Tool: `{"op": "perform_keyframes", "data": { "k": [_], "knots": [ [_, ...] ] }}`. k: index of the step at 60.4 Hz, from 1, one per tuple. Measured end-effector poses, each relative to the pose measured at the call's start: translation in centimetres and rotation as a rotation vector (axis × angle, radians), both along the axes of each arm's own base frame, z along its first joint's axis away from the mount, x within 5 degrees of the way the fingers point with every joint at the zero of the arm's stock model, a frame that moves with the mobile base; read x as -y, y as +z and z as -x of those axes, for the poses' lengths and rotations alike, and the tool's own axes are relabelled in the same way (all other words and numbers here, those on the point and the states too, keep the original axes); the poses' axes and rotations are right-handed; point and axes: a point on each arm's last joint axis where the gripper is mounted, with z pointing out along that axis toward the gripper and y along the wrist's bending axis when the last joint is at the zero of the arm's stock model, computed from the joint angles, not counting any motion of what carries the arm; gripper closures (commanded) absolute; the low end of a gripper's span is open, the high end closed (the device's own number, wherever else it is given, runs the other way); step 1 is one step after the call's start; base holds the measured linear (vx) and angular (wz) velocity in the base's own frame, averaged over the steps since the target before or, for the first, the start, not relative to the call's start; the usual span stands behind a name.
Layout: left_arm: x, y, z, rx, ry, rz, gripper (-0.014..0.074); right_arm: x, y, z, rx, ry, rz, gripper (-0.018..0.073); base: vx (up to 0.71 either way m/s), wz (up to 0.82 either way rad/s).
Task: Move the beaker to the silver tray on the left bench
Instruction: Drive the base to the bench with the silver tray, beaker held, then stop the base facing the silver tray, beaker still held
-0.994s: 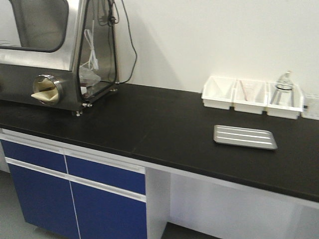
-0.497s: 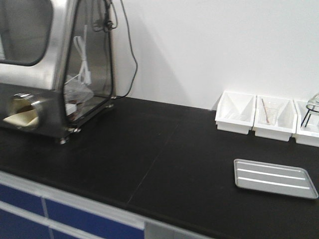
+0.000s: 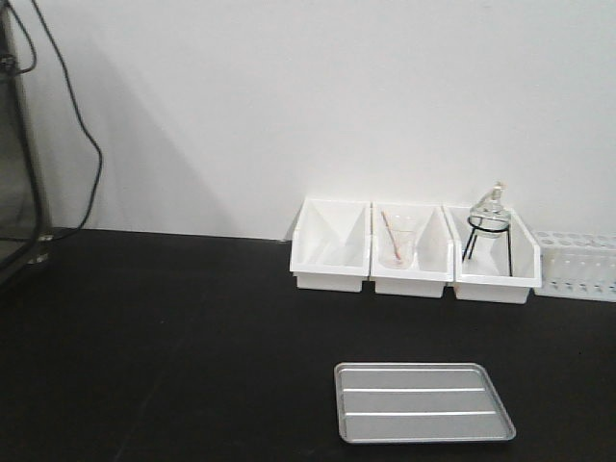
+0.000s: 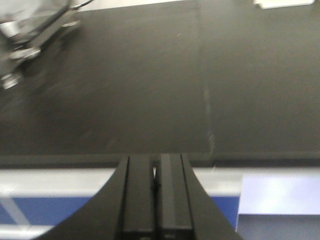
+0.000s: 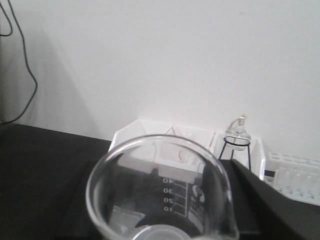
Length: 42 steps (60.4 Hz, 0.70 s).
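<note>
Right wrist alone shows beaker (image 5: 161,192), gripped by right fingers (image 5: 250,212), left fingers (image 4: 172,200) clenched empty

On the left bench (image 3: 173,327) the silver tray (image 3: 423,402) lies near the front, with three bins (image 3: 412,279) in a row behind it against the wall, the middle one holding a larger beaker (image 3: 397,248), the right one a flask on a tripod (image 3: 488,226), a tube rack (image 3: 577,262) just to their right, and the beaker (image 5: 160,200) raised in front of the bins.

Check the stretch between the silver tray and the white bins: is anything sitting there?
Nothing. In the front view, only bare black bench top separates the silver tray from the row of white bins behind it.
</note>
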Motion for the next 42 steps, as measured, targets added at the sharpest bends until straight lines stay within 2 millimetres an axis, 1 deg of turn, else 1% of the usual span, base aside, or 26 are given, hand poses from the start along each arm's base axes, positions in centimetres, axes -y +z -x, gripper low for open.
{"op": "perform_keyframes", "data": {
  "k": [14,42],
  "knots": [
    [0.0,0.0,0.0,0.0,0.0,0.0,0.0595,0.01,0.0,0.0,0.0,-0.001,0.0,0.0571,0.22,-0.27],
    [0.0,0.0,0.0,0.0,0.0,0.0,0.0595,0.01,0.0,0.0,0.0,-0.001,0.0,0.0571,0.12,-0.06]
  ]
}}
